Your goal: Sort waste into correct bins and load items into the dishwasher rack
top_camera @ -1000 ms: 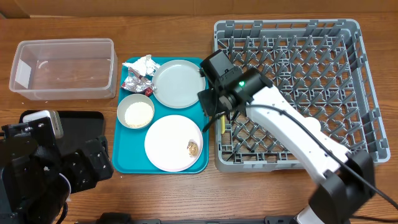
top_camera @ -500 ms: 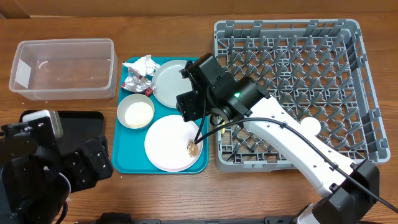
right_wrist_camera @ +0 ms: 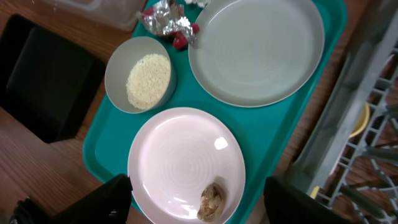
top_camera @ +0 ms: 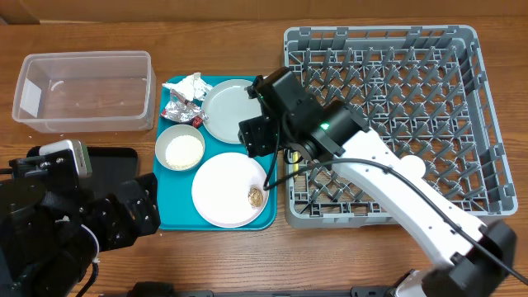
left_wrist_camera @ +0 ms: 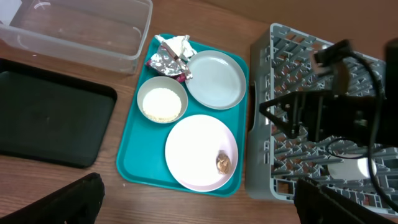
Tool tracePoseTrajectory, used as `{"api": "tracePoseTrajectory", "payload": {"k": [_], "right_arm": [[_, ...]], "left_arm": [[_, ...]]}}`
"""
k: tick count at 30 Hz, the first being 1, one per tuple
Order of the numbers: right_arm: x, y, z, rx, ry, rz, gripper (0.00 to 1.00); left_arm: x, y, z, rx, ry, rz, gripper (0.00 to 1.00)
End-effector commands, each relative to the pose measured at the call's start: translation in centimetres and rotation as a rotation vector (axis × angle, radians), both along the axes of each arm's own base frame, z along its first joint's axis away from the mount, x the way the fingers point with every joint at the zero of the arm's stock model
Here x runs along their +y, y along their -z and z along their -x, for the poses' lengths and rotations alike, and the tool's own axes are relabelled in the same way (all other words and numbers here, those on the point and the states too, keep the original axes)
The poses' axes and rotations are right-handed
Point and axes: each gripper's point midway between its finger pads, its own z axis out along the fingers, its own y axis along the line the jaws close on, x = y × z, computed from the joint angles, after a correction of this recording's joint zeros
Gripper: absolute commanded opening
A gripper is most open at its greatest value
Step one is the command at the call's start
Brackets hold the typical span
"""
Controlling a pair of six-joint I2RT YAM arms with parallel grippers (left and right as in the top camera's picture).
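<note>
My right gripper (top_camera: 257,139) (right_wrist_camera: 202,208) is open and empty above the whitish-pink plate (top_camera: 224,190) (right_wrist_camera: 180,162), which holds a brown food scrap (top_camera: 256,196) (right_wrist_camera: 211,200). On the teal tray also lie a grey plate (top_camera: 231,111), a grey bowl (top_camera: 180,149) of rice (right_wrist_camera: 148,79), a red-and-silver foil wrapper (top_camera: 181,109) and a white napkin (top_camera: 192,83). The grey rack (top_camera: 462,49) holds a white cup (top_camera: 410,167) and a yellow-tipped utensil (top_camera: 291,163) (right_wrist_camera: 360,119). My left gripper (left_wrist_camera: 199,211) is open and empty at the front left.
A clear tub (top_camera: 82,91) stands at the back left. A flat black tray (top_camera: 111,157) lies in front of it, partly hidden by my left arm (top_camera: 66,223). The teal tray (top_camera: 165,216) sits between the bins and the rack.
My right gripper swung left from the rack's left edge to above the tray's plates. My left arm shifted slightly to the right.
</note>
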Motion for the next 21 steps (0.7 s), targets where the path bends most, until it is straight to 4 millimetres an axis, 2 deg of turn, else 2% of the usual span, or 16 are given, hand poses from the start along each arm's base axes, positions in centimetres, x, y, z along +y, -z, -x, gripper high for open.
{"api": "tracePoseTrajectory", "payload": {"k": [1, 4, 7, 8, 10, 13, 14, 15, 16, 17, 18, 19, 20, 21], "right_arm": [[-2.1, -5.7, -0.2, -0.136, 0.094, -0.058, 0.73], [-4.1, -9.5, 0.5, -0.226, 0.15, -0.097, 0.76], [-6.9, -12.9, 1.7, -0.3, 0.241, -0.132, 0.83], [-7.6, -13.7, 2.1, -0.318, 0.261, -0.141, 0.9], [-9.2, -15.7, 3.2, -0.362, 0.288, -0.171, 0.97], [-10.1, -16.9, 4.3, -0.384, 0.29, -0.195, 0.97], [-10.4, -17.0, 4.7, -0.384, 0.288, -0.191, 0.97], [-10.5, -16.8, 4.8, -0.378, 0.288, -0.185, 0.97], [-10.6, -16.6, 4.9, -0.372, 0.287, -0.178, 0.98], [-10.7, -16.4, 5.1, -0.363, 0.286, -0.168, 0.99], [-10.8, -16.1, 5.1, -0.354, 0.285, -0.158, 0.99], [-10.8, -15.9, 5.1, -0.349, 0.284, -0.152, 0.99], [-10.8, -15.6, 5.2, -0.341, 0.284, -0.142, 1.0], [-10.8, -15.5, 5.2, -0.34, 0.285, -0.139, 0.99]], "left_arm": [[-0.5, -0.7, -0.7, -0.034, 0.007, 0.036, 1.0], [-1.1, -0.3, -1.7, -0.01, 0.071, 0.009, 1.0], [-1.1, 2.5, -2.6, 0.139, 0.079, -0.003, 1.0], [-1.1, 3.5, -2.9, 0.193, 0.078, -0.005, 1.0], [-1.1, 5.5, -3.6, 0.299, 0.076, -0.01, 1.0], [-1.3, 7.2, -5.3, 0.387, 0.077, -0.003, 1.0], [-2.0, 8.0, -6.5, 0.425, 0.098, 0.026, 1.0], [-2.6, 8.4, -7.2, 0.444, 0.116, 0.049, 0.86], [-3.3, 8.8, -7.7, 0.464, 0.143, 0.081, 0.64], [-4.1, 9.2, -8.3, 0.481, 0.176, 0.116, 0.57], [-4.6, 9.4, -8.7, 0.488, 0.196, 0.132, 0.63], [-5.0, 9.6, -9.3, 0.49, 0.219, 0.145, 0.85], [-5.1, 10.0, -10.4, 0.487, 0.232, 0.144, 1.0], [-5.1, 10.4, -10.9, 0.492, 0.232, 0.139, 1.0]]}}
